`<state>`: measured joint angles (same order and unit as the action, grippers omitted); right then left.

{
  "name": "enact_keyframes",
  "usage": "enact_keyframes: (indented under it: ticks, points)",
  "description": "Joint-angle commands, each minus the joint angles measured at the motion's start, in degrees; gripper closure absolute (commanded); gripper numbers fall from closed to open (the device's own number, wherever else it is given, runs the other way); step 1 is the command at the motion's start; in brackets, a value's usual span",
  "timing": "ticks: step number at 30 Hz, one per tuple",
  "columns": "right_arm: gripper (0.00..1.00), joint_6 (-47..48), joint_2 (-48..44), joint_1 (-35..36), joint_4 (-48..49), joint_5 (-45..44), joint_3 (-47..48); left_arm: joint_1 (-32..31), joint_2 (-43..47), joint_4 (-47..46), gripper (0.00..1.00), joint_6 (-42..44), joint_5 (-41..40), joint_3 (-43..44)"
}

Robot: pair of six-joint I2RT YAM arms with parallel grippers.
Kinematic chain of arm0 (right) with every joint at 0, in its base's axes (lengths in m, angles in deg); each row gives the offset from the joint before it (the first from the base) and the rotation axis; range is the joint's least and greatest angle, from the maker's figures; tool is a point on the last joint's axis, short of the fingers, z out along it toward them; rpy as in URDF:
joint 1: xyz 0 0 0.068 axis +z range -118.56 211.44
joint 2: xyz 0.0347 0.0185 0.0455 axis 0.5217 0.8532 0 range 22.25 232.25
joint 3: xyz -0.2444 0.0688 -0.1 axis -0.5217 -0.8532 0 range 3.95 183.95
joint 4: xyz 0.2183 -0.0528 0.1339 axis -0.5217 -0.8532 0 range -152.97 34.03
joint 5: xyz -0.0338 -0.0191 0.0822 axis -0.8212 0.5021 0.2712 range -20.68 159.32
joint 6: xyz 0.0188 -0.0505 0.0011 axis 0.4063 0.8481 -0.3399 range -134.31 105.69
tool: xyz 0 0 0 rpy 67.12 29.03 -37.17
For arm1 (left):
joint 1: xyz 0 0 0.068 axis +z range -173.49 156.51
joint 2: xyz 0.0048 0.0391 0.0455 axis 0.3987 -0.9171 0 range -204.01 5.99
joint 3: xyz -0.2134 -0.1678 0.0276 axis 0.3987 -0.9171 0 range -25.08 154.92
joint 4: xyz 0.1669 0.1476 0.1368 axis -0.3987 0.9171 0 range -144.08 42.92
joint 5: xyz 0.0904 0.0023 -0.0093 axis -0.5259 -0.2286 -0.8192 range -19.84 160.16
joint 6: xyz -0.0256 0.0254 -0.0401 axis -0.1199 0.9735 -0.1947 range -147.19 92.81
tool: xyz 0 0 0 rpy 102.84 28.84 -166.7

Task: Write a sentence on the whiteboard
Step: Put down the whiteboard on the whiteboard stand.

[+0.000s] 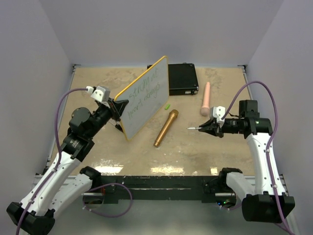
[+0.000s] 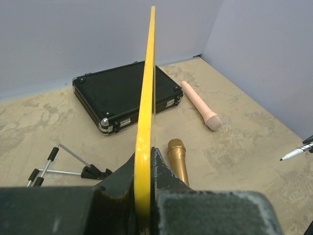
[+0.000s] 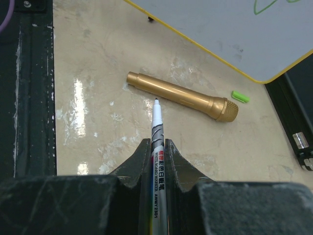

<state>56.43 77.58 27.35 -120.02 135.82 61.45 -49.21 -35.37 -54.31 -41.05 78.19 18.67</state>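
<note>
The whiteboard (image 1: 145, 97), white with a yellow rim, is held tilted in the air over the table's left centre. My left gripper (image 1: 122, 106) is shut on its near rim. The left wrist view shows the board edge-on (image 2: 146, 93), with my left gripper (image 2: 145, 159) pinching the yellow rim. The sentence (image 1: 145, 90) runs in green lettering over two lines on the board's face. My right gripper (image 1: 201, 127) is shut on a marker (image 3: 156, 128). The uncapped tip points left, apart from the board. A corner of the whiteboard (image 3: 220, 34) shows at the top of the right wrist view.
A gold microphone (image 1: 166, 128) lies between the board and my right gripper. A pink microphone (image 1: 206, 98) and a black case (image 1: 182, 78) lie further back. A green cap (image 1: 167, 106) rests near the board's corner. A small wire stand (image 2: 58, 164) lies behind the board.
</note>
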Motion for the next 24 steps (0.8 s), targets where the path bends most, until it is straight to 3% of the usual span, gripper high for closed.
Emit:
enact_keyframes:
  ticks: [1, 6, 13, 21, 24]
  points:
    - [1.0, 0.28, -1.89, -0.12, 2.09, -0.58, -0.63, 1.1, 0.58, -14.1, 1.0, 0.07, 1.71, 5.38]
    - [1.0, 0.28, -2.59, -0.12, 2.09, -1.11, -0.81, 3.65, -1.08, -15.06, 1.0, -1.42, 5.93, 5.47]
    - [1.0, -0.6, -3.39, -0.12, 2.97, -1.11, -1.16, 10.86, -3.02, -21.9, 1.0, -9.76, 20.51, 4.6]
    - [1.0, 0.97, -2.69, -0.12, 0.86, 0.73, -0.46, 11.12, -1.35, -22.97, 1.0, -15.74, 21.85, 3.63]
    - [1.0, 8.53, -3.65, -0.03, -7.74, 1.44, 2.26, 11.12, -0.21, -23.33, 1.0, -17.51, 22.64, 2.22]
